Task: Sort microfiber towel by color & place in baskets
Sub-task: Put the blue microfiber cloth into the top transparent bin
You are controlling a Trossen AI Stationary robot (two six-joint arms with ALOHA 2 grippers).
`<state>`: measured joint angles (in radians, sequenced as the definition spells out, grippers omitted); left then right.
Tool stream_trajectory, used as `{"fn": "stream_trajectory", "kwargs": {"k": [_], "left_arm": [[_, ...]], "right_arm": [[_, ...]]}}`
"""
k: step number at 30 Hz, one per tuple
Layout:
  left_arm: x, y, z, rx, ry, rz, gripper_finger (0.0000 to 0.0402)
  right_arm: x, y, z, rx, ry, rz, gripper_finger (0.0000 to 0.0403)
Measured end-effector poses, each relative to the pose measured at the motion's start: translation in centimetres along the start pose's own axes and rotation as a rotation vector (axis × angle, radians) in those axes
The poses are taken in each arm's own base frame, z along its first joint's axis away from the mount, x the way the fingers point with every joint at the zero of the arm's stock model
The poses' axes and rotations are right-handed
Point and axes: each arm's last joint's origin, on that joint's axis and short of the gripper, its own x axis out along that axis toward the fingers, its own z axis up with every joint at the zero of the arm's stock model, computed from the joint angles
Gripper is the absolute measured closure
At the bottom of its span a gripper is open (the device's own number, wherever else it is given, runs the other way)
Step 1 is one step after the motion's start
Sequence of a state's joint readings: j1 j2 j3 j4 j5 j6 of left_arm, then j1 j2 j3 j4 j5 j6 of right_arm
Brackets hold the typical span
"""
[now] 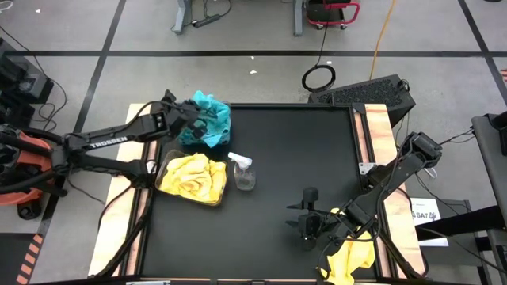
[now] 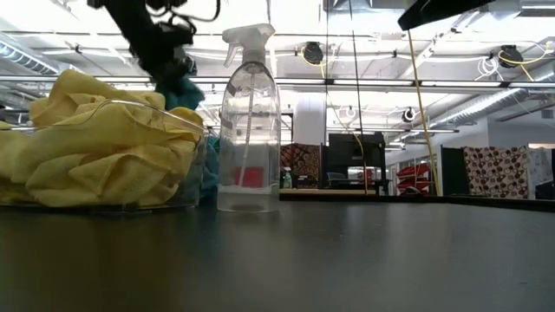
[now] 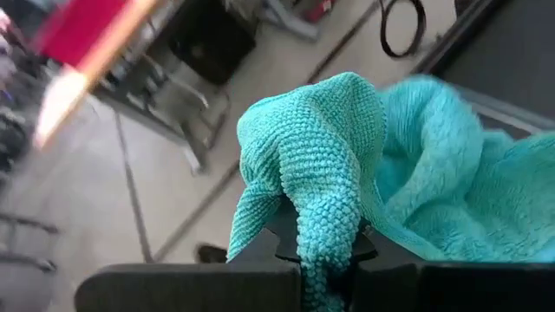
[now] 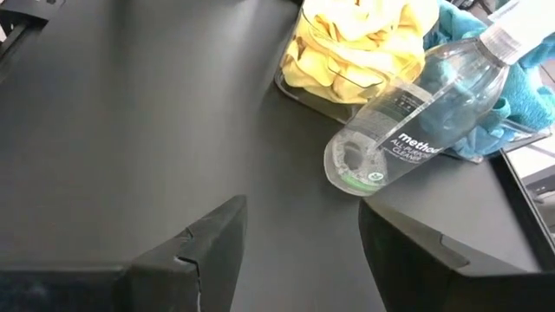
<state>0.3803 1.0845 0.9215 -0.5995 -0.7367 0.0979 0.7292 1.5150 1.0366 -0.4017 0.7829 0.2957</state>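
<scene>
Teal towels (image 1: 207, 120) lie heaped in a clear basket at the mat's far left. My left gripper (image 1: 192, 120) is over this heap, shut on a teal towel (image 3: 347, 147). It also shows in the low view (image 2: 165, 52) above the teal cloth (image 2: 184, 94). Yellow towels (image 1: 192, 176) fill a second clear basket (image 2: 195, 165) nearer the front. One more yellow towel (image 1: 348, 257) lies at the mat's near right edge, under my right arm. My right gripper (image 1: 305, 215) is open and empty above the mat; it also shows in the right wrist view (image 4: 299, 251). My left gripper pinches a bunched ridge of the teal towel (image 3: 328, 234) between its two fingers. It comes from the table's left, slanting down. The cloth humps up over the fingertips, and the rest of the towel (image 3: 451, 199) lies slack on the teal heap.
A clear spray bottle (image 1: 243, 170) stands upright on the mat just right of the yellow basket; it also shows in the low view (image 2: 250, 121) and the right wrist view (image 4: 416, 130). Wooden rails (image 1: 379, 134) border the black mat. The mat's middle is bare.
</scene>
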Motion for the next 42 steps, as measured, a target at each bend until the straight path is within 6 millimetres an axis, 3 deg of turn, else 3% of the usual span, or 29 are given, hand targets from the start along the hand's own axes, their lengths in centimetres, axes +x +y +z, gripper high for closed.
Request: {"fn": "stream_trajectory", "kwargs": {"k": [9,18,22,34,42], "left_arm": [[4.9,0.1,-3.3,-0.082,0.189,-0.146,0.0387],[9.7,-1.9,-7.1,-0.102,0.391,-0.271,0.0386],[11.1,-2.5,-7.8,-0.104,0.435,-0.296,0.0386],[11.5,-2.9,-7.9,-0.114,0.434,-0.329,0.0381],[10.7,-2.4,-7.4,-0.142,0.416,-0.329,0.0289]], "right_arm": [[0.1,0.1,-0.2,0.012,-0.008,0.006,0.0188],[0.1,0.1,-0.1,0.015,-0.014,0.008,0.0188],[0.1,0.1,-0.1,0.017,-0.015,0.008,0.0188],[0.1,0.1,-0.1,0.016,-0.015,0.008,0.0188],[0.1,0.1,-0.1,0.018,-0.015,0.008,0.0188]]}}
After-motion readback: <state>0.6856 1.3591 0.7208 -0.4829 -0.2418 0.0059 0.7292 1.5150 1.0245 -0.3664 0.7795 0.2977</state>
